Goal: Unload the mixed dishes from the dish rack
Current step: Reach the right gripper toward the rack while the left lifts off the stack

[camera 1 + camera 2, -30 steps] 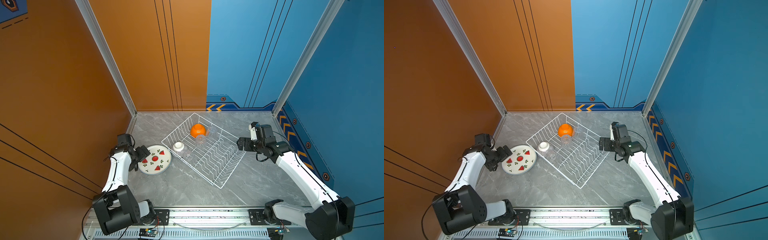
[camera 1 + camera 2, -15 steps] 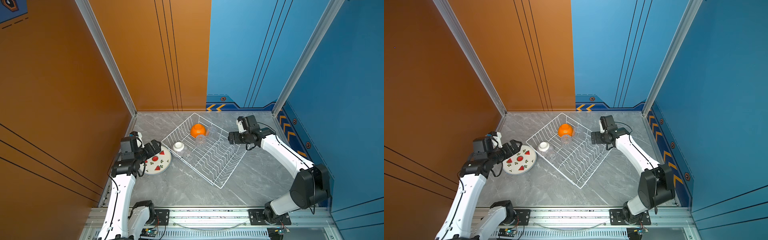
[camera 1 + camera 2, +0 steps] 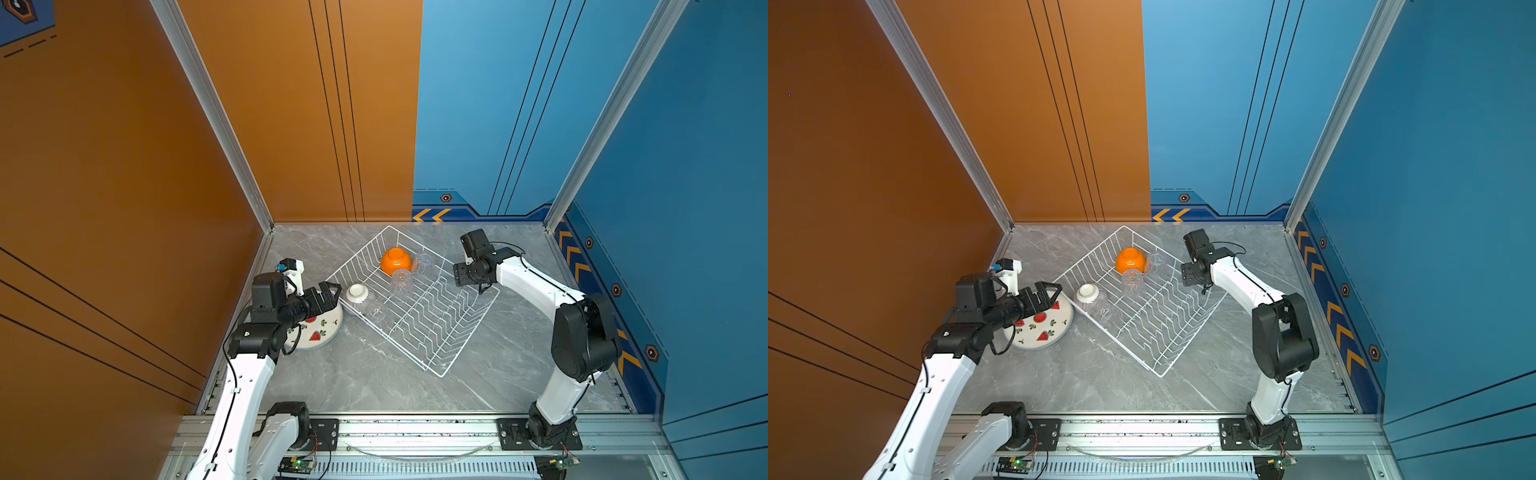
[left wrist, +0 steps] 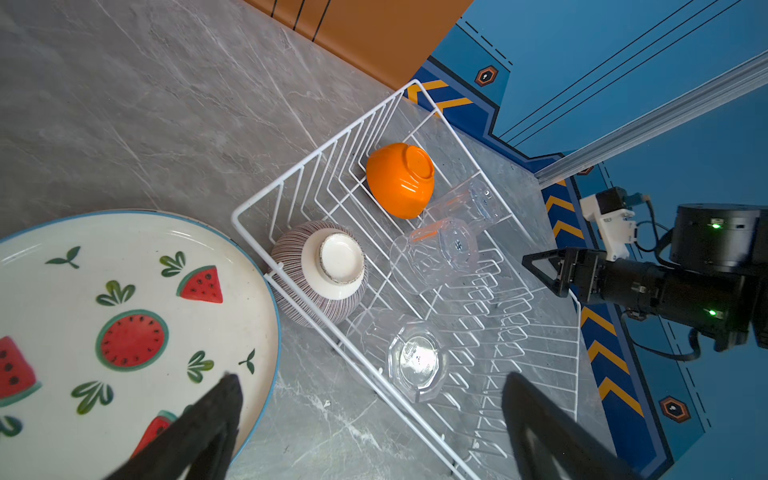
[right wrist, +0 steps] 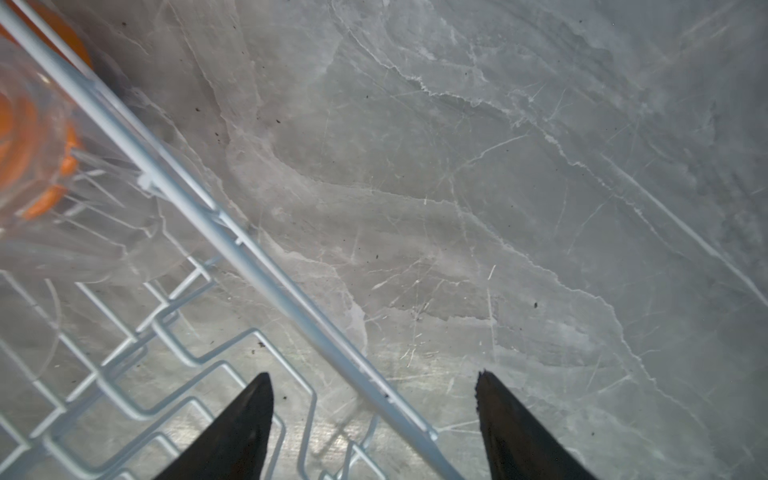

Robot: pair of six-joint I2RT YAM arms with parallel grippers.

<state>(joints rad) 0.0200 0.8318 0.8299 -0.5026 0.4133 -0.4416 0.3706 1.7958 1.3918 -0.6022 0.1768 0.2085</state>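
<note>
The dish rack (image 3: pixel 468 333) sits flat on the grey worktop (image 3: pixel 374 386), turned at a slant: its long axis runs from the corner nearest the orange wall down to the corner nearest the right arm's base, and the prong rows cross that axis. At the rack's back end the orange bowl (image 3: pixel 395 261) lies tipped with its base up. Two clear glasses (image 3: pixel 401 281) lean against its rack-centre side. The small striped bowl (image 3: pixel 357 293) stands upside down in the rack's left corner, foot ring up, and a third glass (image 4: pixel 415 361) stands base-up just beside it. The watermelon plate (image 3: pixel 322 332) lies face up on the worktop, just outside that left corner. The left pincer (image 3: pixel 331 286) hovers above the plate's rack-side edge and points at the rack, its jaws spread fully and gripping nothing. The right pincer (image 5: pixel 372 386) points down over the rack's long rim on the blue-wall side. Its jaws are parted with the rim wire between them, and neither finger touches the wire. A second ago the left pincer was low at the plate's edge away from the rack; it has since risen and swung across the plate. The right pincer stood off the rack's right corner then and has moved along the rim toward the back end. Rack, plate, bowls and glasses lie where they were.
</note>
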